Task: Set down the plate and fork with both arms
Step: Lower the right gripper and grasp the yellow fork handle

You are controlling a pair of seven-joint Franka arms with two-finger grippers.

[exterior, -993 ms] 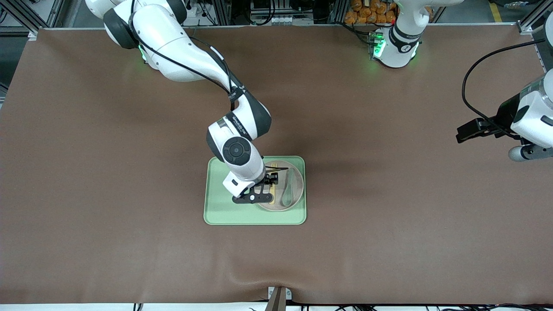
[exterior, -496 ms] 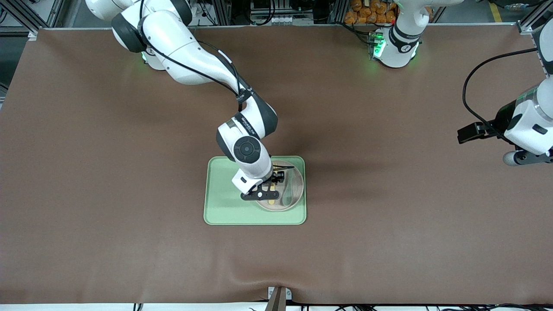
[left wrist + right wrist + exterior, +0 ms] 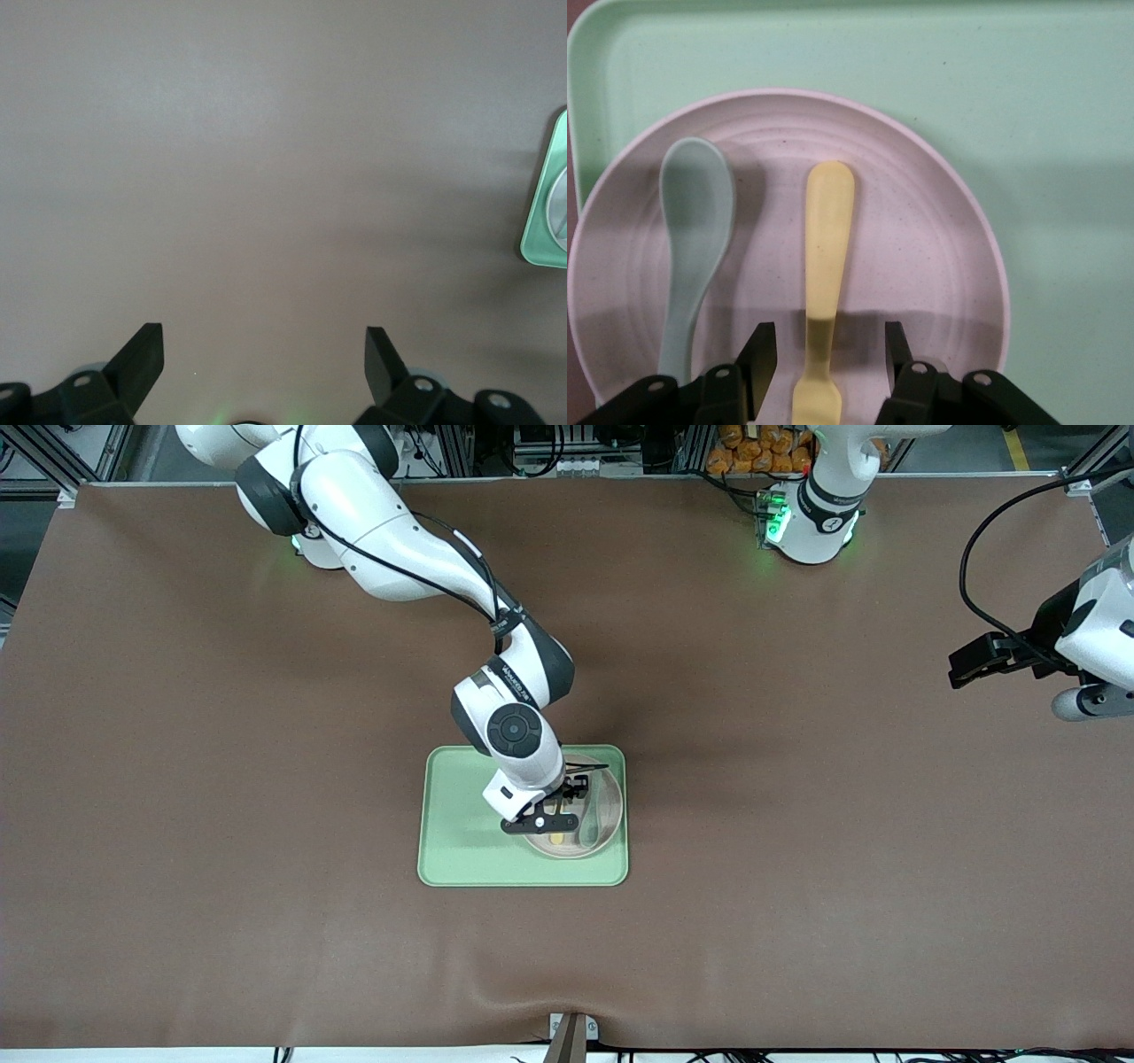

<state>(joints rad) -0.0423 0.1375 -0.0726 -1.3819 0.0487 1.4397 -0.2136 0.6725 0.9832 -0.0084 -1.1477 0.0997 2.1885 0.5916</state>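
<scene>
On tray (image 3: 461, 850): right gripper (image 3: 830, 352) astride fork (image 3: 824, 266)

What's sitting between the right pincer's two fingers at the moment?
The pale-yellow plastic fork on the round speckled beige-pink plate lies between the right pincer's open fingers, untouched; the right wrist view shows it.

White arms (image 3: 390, 558), dk grey joints, blk cables, blk grippers (image 3: 542, 815)
</scene>
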